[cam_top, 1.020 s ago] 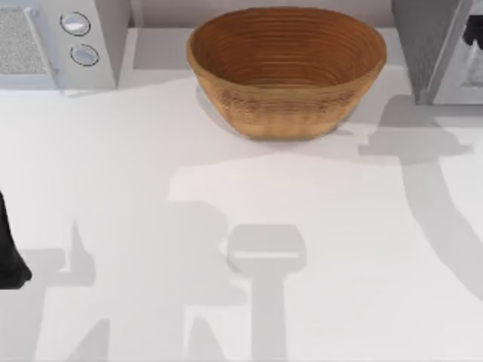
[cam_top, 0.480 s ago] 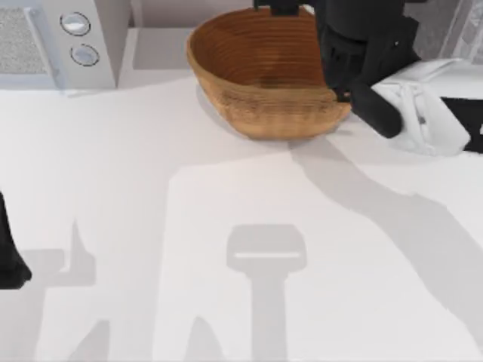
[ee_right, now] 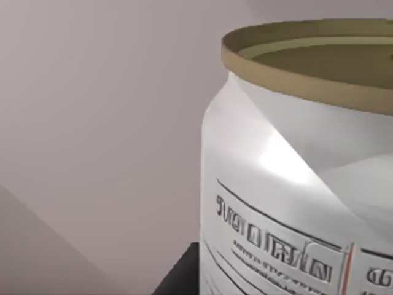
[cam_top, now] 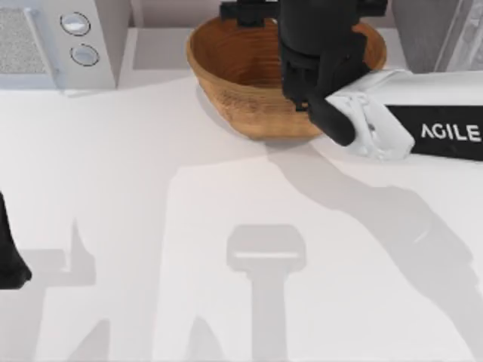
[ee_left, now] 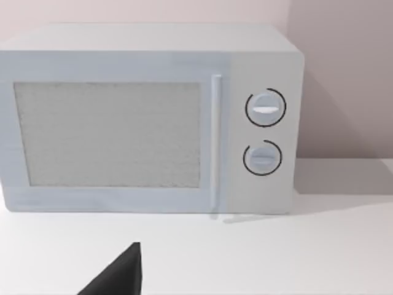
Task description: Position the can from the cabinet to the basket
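Note:
The brown woven basket [cam_top: 226,83] stands at the back middle of the table. My right arm reaches in from the right, and its black wrist hangs over the basket's right half. My right gripper [cam_top: 253,11] sits above the basket's far rim. In the right wrist view the can [ee_right: 288,203] is very close: silver, with a gold rim and a printed label. A dark finger [ee_right: 179,275] lies against its lower side, so the gripper is shut on the can. In the top view the arm hides the can. My left gripper [cam_top: 10,256] stays parked at the left edge.
A white microwave [cam_top: 68,38] with two round knobs [ee_left: 264,132] stands at the back left. The grey cabinet [cam_top: 423,38] is at the back right. The table's front and middle carry just arm shadows.
My right arm has come into view from the right and swung left, from beside the basket's right edge to over the basket. The left arm has not moved.

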